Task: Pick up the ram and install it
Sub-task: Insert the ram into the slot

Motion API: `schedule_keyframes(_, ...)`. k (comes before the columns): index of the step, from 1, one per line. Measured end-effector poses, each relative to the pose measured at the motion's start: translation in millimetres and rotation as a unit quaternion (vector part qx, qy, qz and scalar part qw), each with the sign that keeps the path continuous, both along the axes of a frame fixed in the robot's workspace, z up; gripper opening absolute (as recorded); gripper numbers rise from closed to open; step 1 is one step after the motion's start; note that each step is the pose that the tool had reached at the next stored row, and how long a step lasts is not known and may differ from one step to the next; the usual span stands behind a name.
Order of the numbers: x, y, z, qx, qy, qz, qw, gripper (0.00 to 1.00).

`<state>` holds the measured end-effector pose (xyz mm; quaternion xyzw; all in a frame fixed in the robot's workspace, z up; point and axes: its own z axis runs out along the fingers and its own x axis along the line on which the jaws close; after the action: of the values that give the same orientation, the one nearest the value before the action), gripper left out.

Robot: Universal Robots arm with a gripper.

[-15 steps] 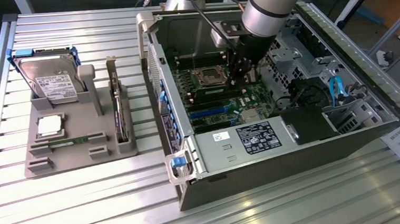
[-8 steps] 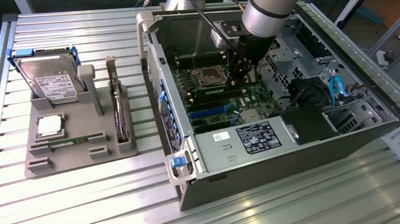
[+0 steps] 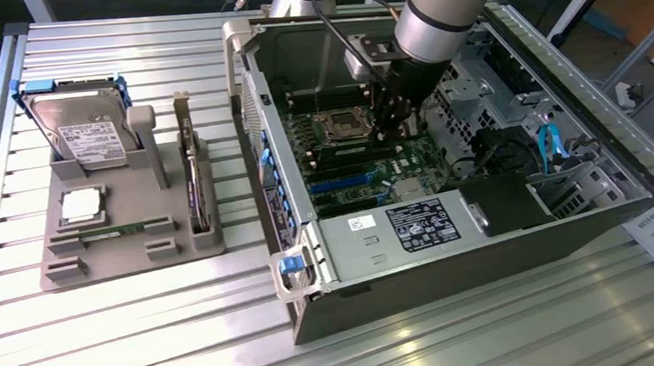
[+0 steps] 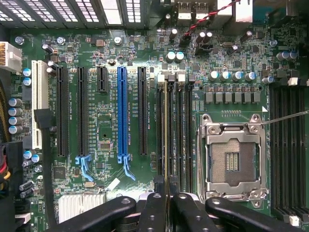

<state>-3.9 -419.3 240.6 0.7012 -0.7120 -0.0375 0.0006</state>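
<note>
- End effector (image 4: 166, 195) is inside the computer case (image 3: 450, 287), shut tight on the ram (image 4: 166, 130).
- Ram hangs right under it, thin edge facing the wrist.
- Its long side lines up with the black memory slots (image 4: 177, 140), beside the empty chip socket (image 4: 231, 162).

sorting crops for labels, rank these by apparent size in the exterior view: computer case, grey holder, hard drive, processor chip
1. computer case
2. grey holder
3. hard drive
4. processor chip, clearly the smallest

No writing here can be made out.
</note>
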Motion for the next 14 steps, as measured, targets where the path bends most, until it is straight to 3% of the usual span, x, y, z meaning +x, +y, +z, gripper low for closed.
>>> schedule_keyframes(14,-1.3,0.0,-0.7,0.0,0.0,0.001,1.0,0.12)
